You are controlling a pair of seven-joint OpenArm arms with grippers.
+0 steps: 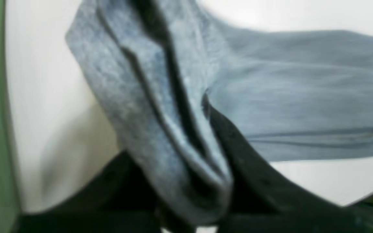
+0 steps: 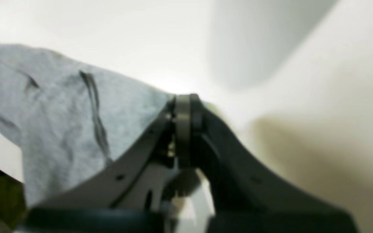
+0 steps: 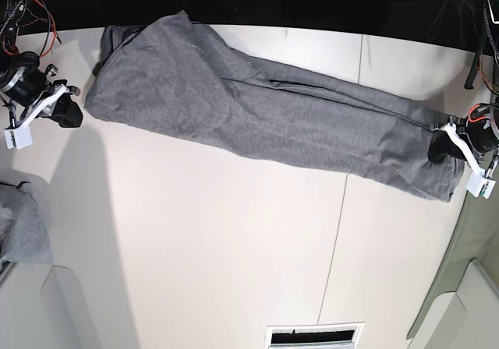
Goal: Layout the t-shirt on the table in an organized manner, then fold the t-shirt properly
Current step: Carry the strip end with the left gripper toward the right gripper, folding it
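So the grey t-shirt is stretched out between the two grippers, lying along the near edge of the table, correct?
Yes. The t-shirt is stretched between the left gripper and the right gripper, and it lies along the near edge of the table, not the far one. The base view shows this.

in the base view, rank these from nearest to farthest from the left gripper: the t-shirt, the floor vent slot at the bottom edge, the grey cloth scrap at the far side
1. The t-shirt: its end is at the left gripper, on the view's right.
2. The vent slot: bottom edge, right of centre.
3. The grey cloth scrap: far left edge, across the table.
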